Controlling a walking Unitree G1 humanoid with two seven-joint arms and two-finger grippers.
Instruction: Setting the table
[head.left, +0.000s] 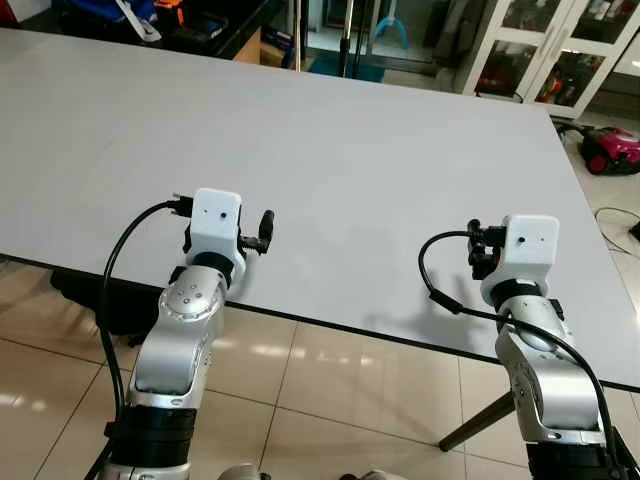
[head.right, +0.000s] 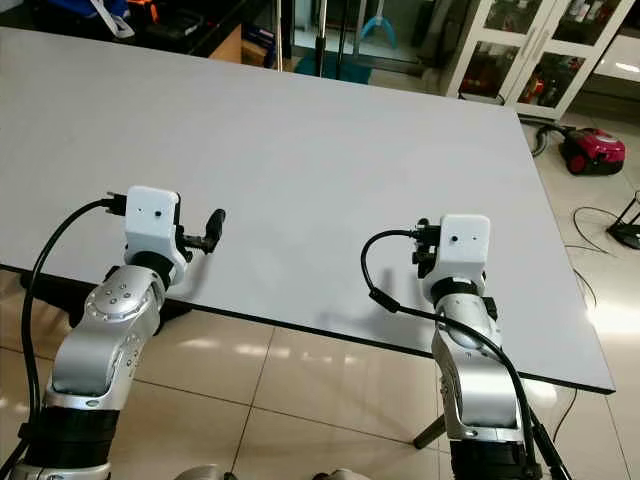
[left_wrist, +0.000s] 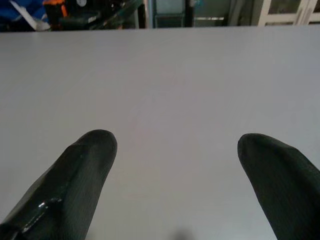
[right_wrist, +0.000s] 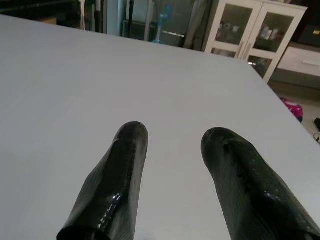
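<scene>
Grey tabletop (head.left: 330, 150) spans the frame, bare and matte. Left gripper (left_wrist: 175, 165) and right gripper (right_wrist: 172, 150) rest at its near edge, jaws released. Red vacuum cleaner (head.left: 612, 150) at right.

Home interior with a workshop corner: a large grey table (head.left: 330, 150) on a glossy tiled floor (head.left: 330, 380), glass-door cabinets (head.left: 540, 50) behind, a red vacuum cleaner (head.left: 612, 150) at right, tools on a bench (head.left: 170, 20) at far left.
</scene>
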